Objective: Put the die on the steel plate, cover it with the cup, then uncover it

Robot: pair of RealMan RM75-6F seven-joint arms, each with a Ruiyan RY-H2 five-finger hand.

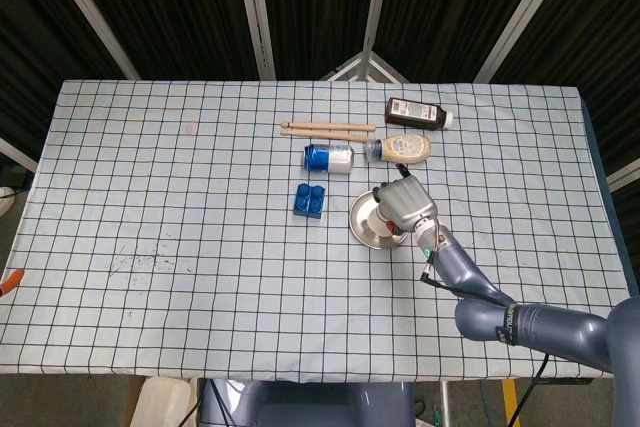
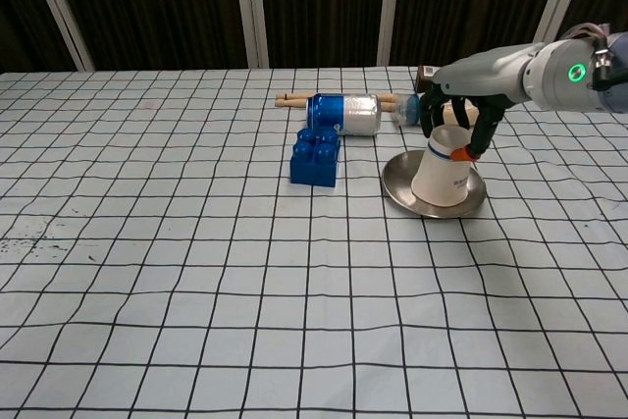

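Gripping the cup (image 2: 446,169) from above, your right hand (image 2: 453,117) has its dark fingers (image 2: 432,121) wrapped around the top of it, which stands upside down, mouth down, on the steel plate (image 2: 400,195). In the chest view the cup's white body flares out below your fingers and sits near the middle of the plate, with an orange fingertip of the hand showing against its side. The die is not visible in either view, so you cannot tell from these frames whether it lies beneath the cup. Your right arm reaches in from the right edge, forearm roughly level in the chest view, wrist bent so the hand points down onto the cup; in the head view the hand (image 1: 402,205) covers only the right part of the plate (image 1: 358,219). Your left hand shows only as an orange fingertip at the left edge of the head view. Counting what lies on the checked tablecloth (image 1: 180,197): one cup, one steel plate, one blue toy brick (image 2: 315,158) just left of the plate, one blue-and-white can (image 2: 344,113) lying on its side behind the brick, two wooden sticks (image 1: 327,129) side by side beyond the can, one pale bottle (image 1: 402,149) on its side, and one dark bottle (image 1: 418,112) farther back.
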